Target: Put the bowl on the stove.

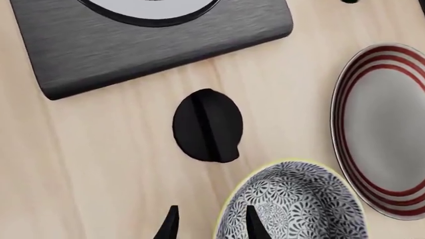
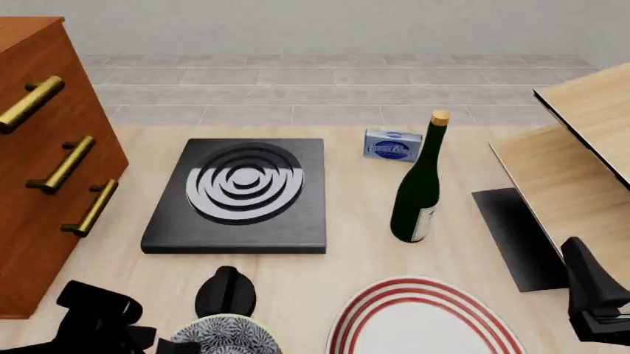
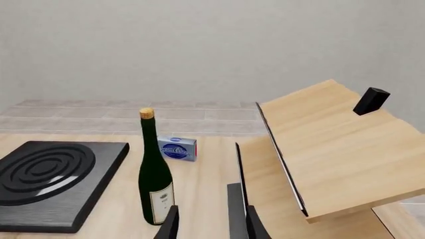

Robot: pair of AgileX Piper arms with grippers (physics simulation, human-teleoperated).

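The bowl (image 1: 292, 204), patterned black and white with a pale yellow rim, shows at the edge of the left wrist view and at the bottom edge of the front view (image 2: 229, 335). My left gripper (image 1: 212, 221) is open, with one fingertip (image 1: 252, 221) over the bowl's inside and the other outside its rim. The stove (image 2: 241, 195), a black slab with silver rings, lies beyond the bowl at centre left (image 1: 153, 45). My right gripper (image 3: 212, 224) is open and holds nothing, far to the right near a tilted wooden board.
A black oval object (image 2: 226, 291) lies between bowl and stove. A red-ringed white plate (image 2: 423, 321) sits right of the bowl. A green bottle (image 2: 418, 184), a blue box (image 2: 392, 144), a thin dark panel (image 2: 517, 236), a wooden drawer cabinet (image 2: 49, 162) and a slanted board (image 2: 580, 147) surround them.
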